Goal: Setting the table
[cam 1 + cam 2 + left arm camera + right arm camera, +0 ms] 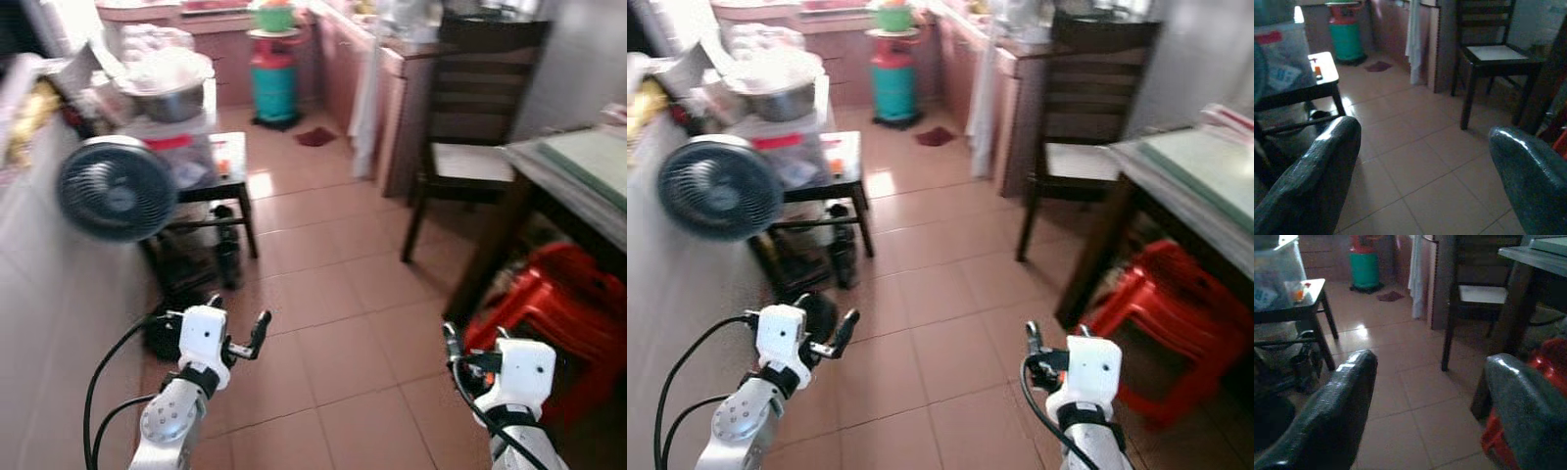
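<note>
Left gripper (1425, 161) raised low over the floor (333, 284), fingers (1312, 181) spread wide, nothing between them. Right gripper (1425, 401) held at like height, fingers (1337, 411) just as wide apart, also empty. Both aimed forward along the tiled room, neither touching anything.

Just right of the right gripper, red stools (558, 313) stacked under the table (578, 186). Table at the right edge, dark-legged, pale green top, a flat stack of sheets near its far end; too blurred to tell what the sheets are. Behind it a dark chair (470, 127) with a light seat, pushed near the table's corner and standing beside a cabinet (392, 108) with a white cloth (364, 108) hanging down its side.

Left of the left gripper, a round fan (116, 189) against the wall. Behind the fan a low black stand (220, 186) carrying a clear bin (181, 147), with a metal bowl (171, 98) and plastic bags piled on top. Dark clutter under the stand.

Far end of the room: a teal gas cylinder (274, 86) with a green tub (273, 17) on top, and a small dark rag (315, 136) on the floor close by.
</note>
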### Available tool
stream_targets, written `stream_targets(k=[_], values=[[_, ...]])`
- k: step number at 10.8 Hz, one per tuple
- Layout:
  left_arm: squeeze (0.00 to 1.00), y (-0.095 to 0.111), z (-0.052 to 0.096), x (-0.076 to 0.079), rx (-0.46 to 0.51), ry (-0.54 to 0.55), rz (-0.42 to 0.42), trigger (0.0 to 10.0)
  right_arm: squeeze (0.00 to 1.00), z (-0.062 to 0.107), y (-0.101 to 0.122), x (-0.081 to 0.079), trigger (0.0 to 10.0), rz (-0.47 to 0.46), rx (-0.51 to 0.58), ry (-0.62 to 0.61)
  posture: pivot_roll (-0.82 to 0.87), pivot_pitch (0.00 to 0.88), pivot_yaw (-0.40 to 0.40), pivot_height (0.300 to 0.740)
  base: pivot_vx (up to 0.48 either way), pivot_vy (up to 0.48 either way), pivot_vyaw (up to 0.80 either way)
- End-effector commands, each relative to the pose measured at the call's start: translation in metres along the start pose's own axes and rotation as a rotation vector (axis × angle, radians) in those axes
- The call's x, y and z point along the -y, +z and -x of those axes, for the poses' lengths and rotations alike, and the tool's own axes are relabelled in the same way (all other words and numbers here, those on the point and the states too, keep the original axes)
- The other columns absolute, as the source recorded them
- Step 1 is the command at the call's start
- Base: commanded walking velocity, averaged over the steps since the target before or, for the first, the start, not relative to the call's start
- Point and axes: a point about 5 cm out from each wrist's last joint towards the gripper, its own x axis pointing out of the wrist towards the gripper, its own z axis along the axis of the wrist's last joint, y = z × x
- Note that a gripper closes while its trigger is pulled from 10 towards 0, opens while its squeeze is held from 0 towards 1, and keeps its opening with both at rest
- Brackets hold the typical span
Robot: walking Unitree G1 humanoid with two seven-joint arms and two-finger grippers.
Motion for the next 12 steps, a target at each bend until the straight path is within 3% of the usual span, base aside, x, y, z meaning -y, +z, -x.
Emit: stream_targets(k=[1,10,11,12], values=[[0.00,-0.0014,0.0010,-0.0035,-0.009,0.010,0.004,10.0,1.00,-0.0007,0.0014,0.0003,10.0,-0.003,0.008,-0.006,0.04,0.000,0.038,0.740,0.000,0.000,0.00],[0.00,-0.0023,-0.0037,0.0005,-0.015,-0.009,0.015,10.0,1.00,0.0002,-0.0016,0.0029,10.0,0.008,-0.011,-0.029,0.02,0.000,0.048,0.740,0.000,0.000,0.00],[0.00,-0.0028,-0.0039,0.0021,-0.017,-0.029,0.031,10.0,0.00,0.0000,-0.0019,0.0032,10.0,0.008,-0.014,-0.029,0.02,0.000,0.048,0.740,0.000,0.000,0.00],[0.00,-0.0037,-0.0021,0.0059,-0.027,-0.076,0.074,10.0,0.00,-0.0004,-0.0032,0.0034,10.0,0.015,-0.024,-0.031,0.02,0.000,0.046,0.740,0.000,0.000,0.00]])
